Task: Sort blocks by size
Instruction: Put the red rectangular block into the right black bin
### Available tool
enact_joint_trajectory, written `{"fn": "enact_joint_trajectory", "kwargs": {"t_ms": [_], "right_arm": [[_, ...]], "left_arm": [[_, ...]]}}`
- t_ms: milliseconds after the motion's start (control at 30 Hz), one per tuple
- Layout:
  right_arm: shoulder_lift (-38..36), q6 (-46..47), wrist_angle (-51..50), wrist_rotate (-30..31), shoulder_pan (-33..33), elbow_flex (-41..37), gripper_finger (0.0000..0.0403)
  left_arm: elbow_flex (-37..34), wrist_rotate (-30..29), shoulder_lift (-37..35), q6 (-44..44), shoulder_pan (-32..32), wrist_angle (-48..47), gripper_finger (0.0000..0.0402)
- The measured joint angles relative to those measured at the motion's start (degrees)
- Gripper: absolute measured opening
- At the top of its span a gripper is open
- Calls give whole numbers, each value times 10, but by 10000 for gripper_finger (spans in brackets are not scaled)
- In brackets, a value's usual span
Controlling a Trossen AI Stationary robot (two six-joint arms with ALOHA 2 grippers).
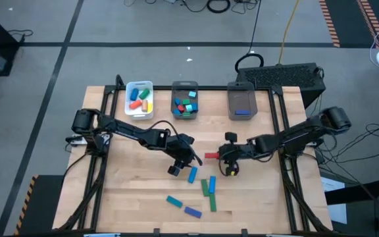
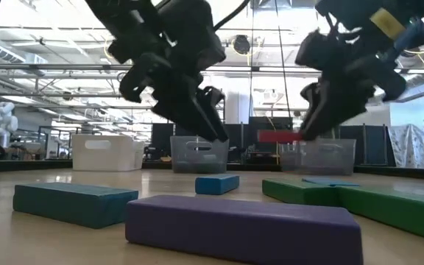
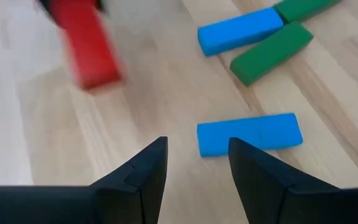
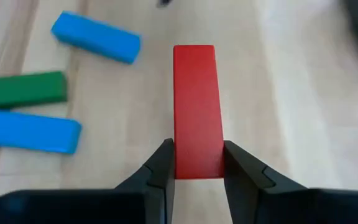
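Observation:
My right gripper is shut on a red bar block and holds it above the table's middle. My left gripper stands open just above a blue bar block without touching it; that block lies flat on the wood. More blocks lie flat toward the near edge: a blue one, two green ones, a teal one and a purple one. My right gripper pinches the red block's two long sides at its near end between its two fingers. The fingers come slanting down from the table's right side, and the block sticks out beyond them toward the left. It hangs about level, clear of the table.
Along the far edge stand a white tray with several blocks, a grey bin with several small blocks, and a grey bin with a blue block. Bare wood lies at the near left and near right of the table.

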Motion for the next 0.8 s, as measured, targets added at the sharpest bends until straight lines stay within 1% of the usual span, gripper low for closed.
{"fn": "enact_joint_trajectory", "kwargs": {"t_ms": [133, 233, 333, 367, 433, 500, 667, 800], "right_arm": [[-58, 4, -45, 15, -21, 0, 82], [-100, 16, -83, 39, -39, 0, 82], [-134, 18, -115, 46, -63, 0, 83], [-144, 18, -126, 53, -72, 0, 83], [-162, 27, -142, 84, -90, 0, 83], [-179, 35, -169, 118, -113, 0, 83], [-206, 90, -232, 160, -185, 0, 84], [-214, 114, -239, 165, -251, 0, 84]], "left_arm": [[-19, 0, 0, -6, 0, 23, 173], [-22, 0, 5, -6, 0, 32, 173], [-23, 0, 16, -6, 0, 52, 173], [-22, 0, 20, -6, 0, 68, 173], [-22, 0, 27, -6, 0, 71, 173], [-22, 0, 41, -6, 0, 90, 173], [-22, 2, 61, -6, 1, 88, 173], [-21, 3, 68, -6, 2, 98, 173]]}}
